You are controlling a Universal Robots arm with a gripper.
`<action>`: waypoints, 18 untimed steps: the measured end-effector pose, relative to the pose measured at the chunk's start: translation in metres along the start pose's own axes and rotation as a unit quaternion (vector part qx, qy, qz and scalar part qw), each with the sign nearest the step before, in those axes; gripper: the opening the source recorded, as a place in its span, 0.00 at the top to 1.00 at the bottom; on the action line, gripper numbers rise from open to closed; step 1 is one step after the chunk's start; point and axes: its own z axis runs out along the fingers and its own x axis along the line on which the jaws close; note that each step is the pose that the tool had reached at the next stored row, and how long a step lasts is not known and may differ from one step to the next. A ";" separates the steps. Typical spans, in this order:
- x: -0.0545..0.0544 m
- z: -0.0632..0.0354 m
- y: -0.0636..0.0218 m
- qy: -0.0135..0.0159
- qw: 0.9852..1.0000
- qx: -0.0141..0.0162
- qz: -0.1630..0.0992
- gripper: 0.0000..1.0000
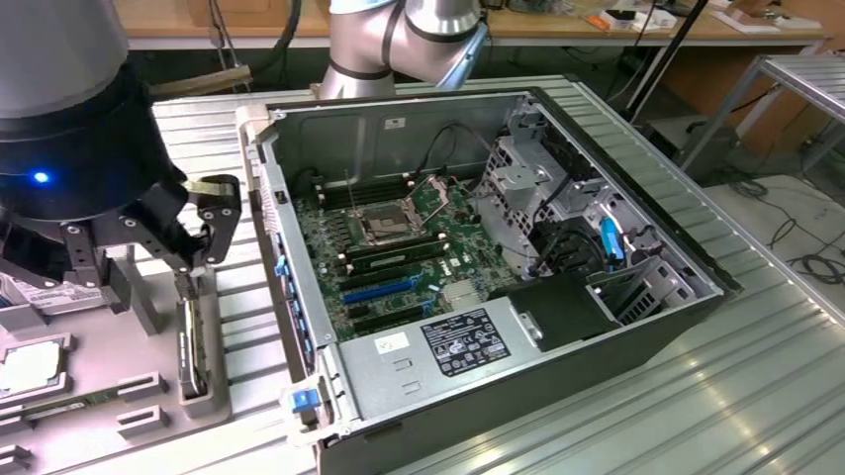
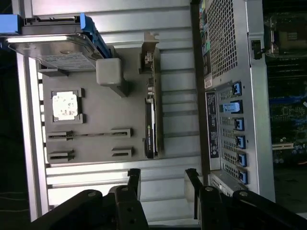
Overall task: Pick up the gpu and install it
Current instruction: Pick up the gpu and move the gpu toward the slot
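One thin, dark gpu point(image 1: 194, 341) stands on edge in a slot of the matte grey tray point(image 1: 133, 346), just beside the open metal computer case point(image 1: 383, 381). Its long axis runs parallel to the case's perforated rear panel point(image 2: 220, 43). The black gripper point(image 1: 196, 269) hangs over the tray near it, jaws spread wide and holding nothing.

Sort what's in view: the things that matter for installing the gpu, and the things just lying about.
For the job:
gpu, standing on edge in the grey tray
gripper, jaws open, close to the gpu
open computer case with its motherboard

Lying about:
hard drive
processor chip
memory stick
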 end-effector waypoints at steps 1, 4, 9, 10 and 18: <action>0.000 0.0126 -0.0007 0.000 1.000 0.000 0.000 0.50; 0.000 0.0138 -0.0004 0.000 1.000 0.000 0.000 0.50; 0.000 0.0139 -0.0004 0.000 1.000 0.000 0.000 0.50; 0.000 0.0141 0.0001 0.000 1.000 0.000 0.000 0.50; 0.000 0.0140 0.0003 0.000 1.000 0.000 0.000 0.50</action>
